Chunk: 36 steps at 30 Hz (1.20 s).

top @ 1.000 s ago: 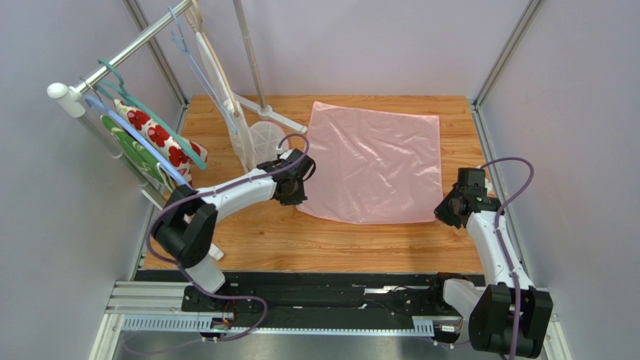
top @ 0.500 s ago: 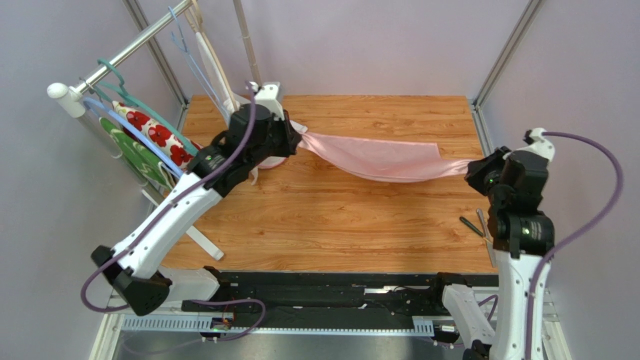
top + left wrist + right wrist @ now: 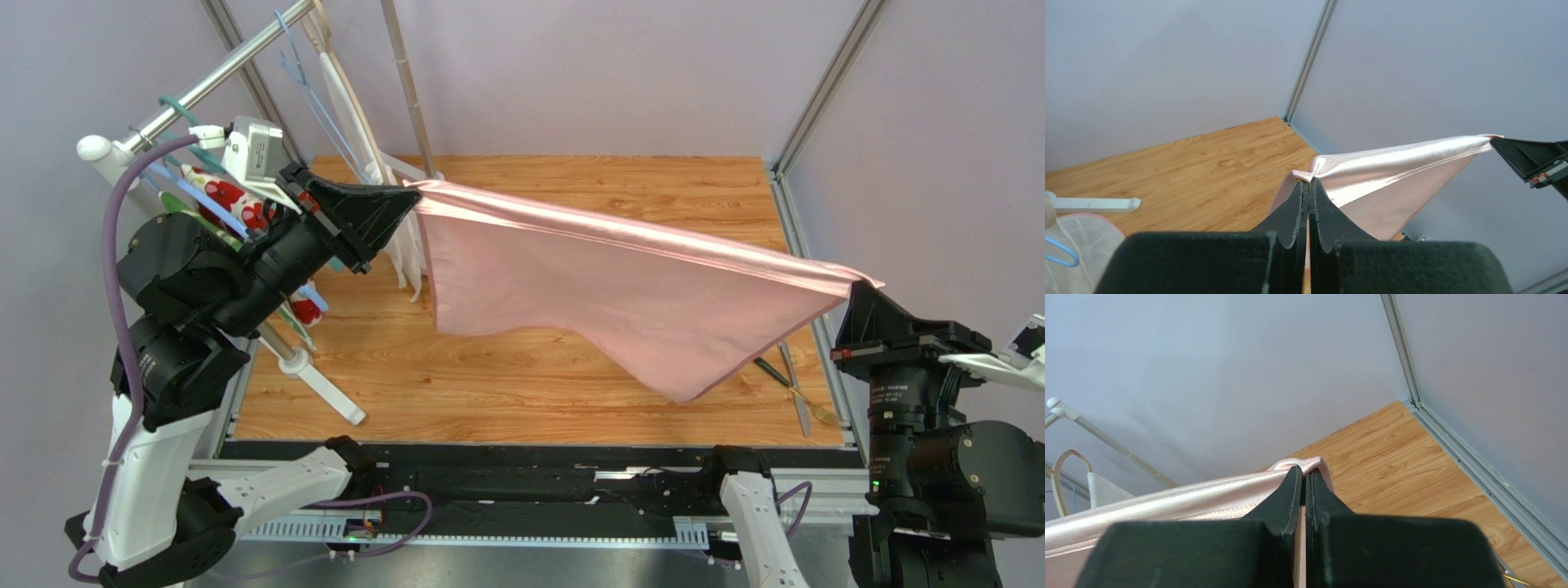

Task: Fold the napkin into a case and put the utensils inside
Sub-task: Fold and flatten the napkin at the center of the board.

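Note:
The light-pink napkin hangs stretched in the air above the wooden table, held by two corners. My left gripper is shut on its left corner, high at the left; in the left wrist view the napkin pinches between the shut fingers of that gripper. My right gripper is shut on the right corner; its wrist view shows the napkin leaving the shut gripper to the left. Utensils lie on the table near its right edge, partly hidden under the hanging cloth. No folded case shows.
A metal rack with hangers stands at the back left, carrying a white cloth with red flowers and a green cloth. A white stand rises behind the left gripper. Grey walls enclose the table.
Both arms have risen and swung outward toward the camera, lifting the napkin from flat on the table a second ago into a taut hanging sheet.

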Available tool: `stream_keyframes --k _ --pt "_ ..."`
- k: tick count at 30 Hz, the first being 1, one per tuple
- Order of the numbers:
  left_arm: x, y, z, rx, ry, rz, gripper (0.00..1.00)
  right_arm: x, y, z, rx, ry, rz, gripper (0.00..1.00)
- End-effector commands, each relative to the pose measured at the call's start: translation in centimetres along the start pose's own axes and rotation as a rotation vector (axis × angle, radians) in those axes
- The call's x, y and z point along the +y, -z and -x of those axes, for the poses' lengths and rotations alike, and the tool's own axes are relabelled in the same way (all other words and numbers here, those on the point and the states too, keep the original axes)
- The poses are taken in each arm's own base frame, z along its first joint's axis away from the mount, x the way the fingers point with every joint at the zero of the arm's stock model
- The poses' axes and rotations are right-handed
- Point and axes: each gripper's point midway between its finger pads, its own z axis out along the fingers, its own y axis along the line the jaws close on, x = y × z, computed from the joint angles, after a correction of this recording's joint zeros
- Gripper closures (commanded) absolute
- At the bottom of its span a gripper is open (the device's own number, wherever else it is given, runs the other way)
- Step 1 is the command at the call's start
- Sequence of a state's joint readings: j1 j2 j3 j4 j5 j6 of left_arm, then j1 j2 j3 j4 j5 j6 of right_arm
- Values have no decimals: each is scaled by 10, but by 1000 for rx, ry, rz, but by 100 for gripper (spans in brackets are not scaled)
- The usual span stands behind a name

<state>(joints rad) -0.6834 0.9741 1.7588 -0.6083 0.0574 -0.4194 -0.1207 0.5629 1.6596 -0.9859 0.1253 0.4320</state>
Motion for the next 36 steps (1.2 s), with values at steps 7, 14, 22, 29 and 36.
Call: stream_keyframes --k 7,14,22,29,36 --pt "99 -88 -107 291 90 331 100 -53 -105 -94 236 65 -229 100" --pt "164 -176 -173 344 101 351 100 -85 -202 -181 364 115 -292 100" --pt "255 -257 -257 410 148 346 100 -112 -312 -277 537 165 -325 100" --pt "294 -290 -281 422 147 305 100 -119 -365 -338 658 148 -292 100" --pt "314 -287 -301 457 173 299 100 -127 -366 -360 708 145 -302 100"
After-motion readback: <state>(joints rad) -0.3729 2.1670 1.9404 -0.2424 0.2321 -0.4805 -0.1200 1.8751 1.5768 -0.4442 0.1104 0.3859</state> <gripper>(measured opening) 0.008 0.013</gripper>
